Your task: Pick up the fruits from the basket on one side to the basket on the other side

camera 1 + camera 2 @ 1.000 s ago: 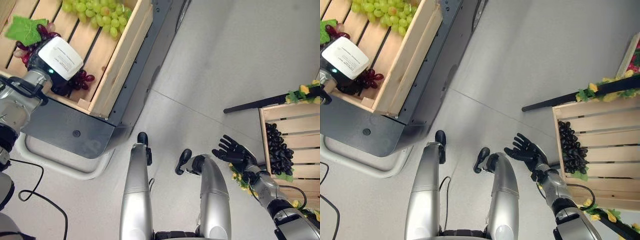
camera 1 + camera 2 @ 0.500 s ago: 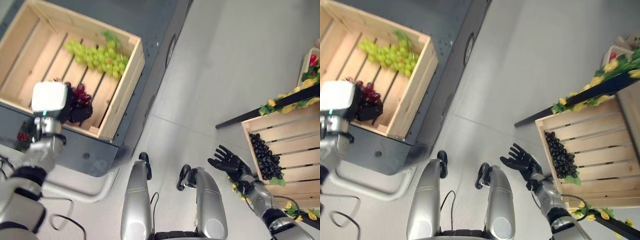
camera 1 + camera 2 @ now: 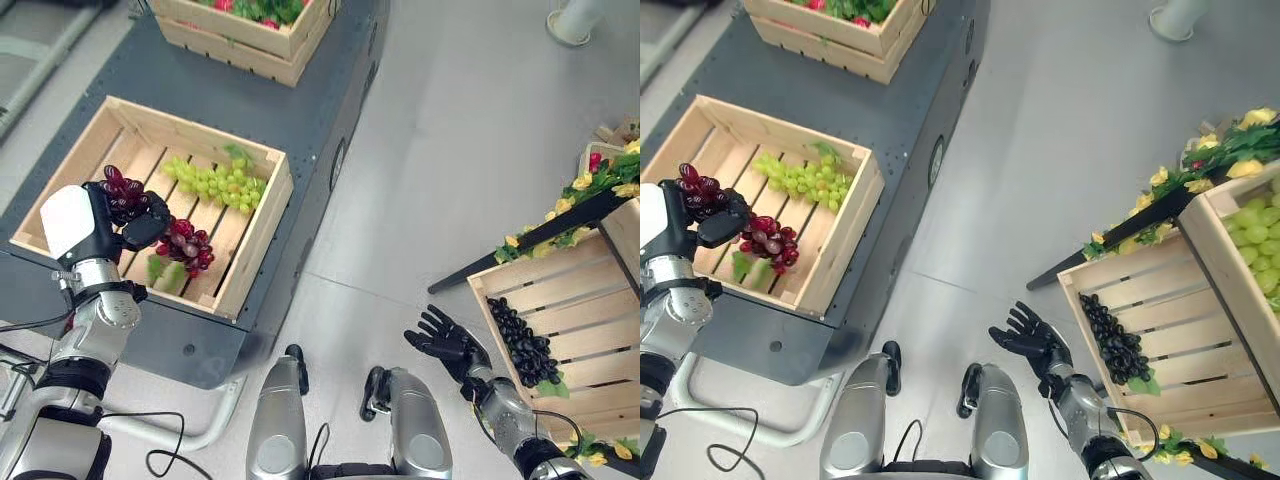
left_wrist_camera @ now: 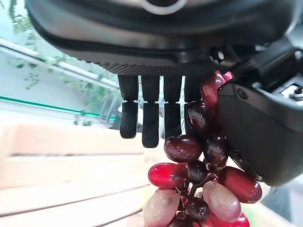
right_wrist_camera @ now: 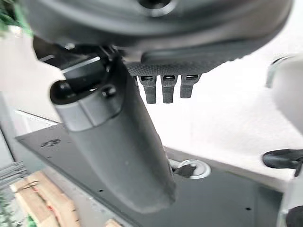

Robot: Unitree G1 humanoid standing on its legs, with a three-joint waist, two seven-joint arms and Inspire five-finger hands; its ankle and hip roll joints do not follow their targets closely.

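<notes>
My left hand (image 3: 118, 222) is shut on a bunch of red grapes (image 3: 186, 244) and holds it lifted above the left wooden crate (image 3: 262, 232); the grapes hang from its fingers (image 4: 142, 118), with the bunch (image 4: 199, 189) dangling beside the thumb. A bunch of green grapes (image 3: 215, 182) lies in that crate, along with a green leaf (image 3: 160, 272). My right hand (image 3: 447, 345) hovers open over the floor, left of the right wooden crate (image 3: 560, 283), which holds black grapes (image 3: 527, 343).
The left crate sits on a dark grey platform (image 3: 300, 120). Another crate with red fruit and leaves (image 3: 250, 25) stands at its far end. A crate of green grapes (image 3: 1250, 230) sits above the right one, trimmed with yellow-flowered vine (image 3: 590, 185). Grey floor (image 3: 450, 150) separates the sides.
The camera has swung, so the whole scene has shifted. My left hand has risen out of the crate with the red grapes held in it. The right hand stays open.
</notes>
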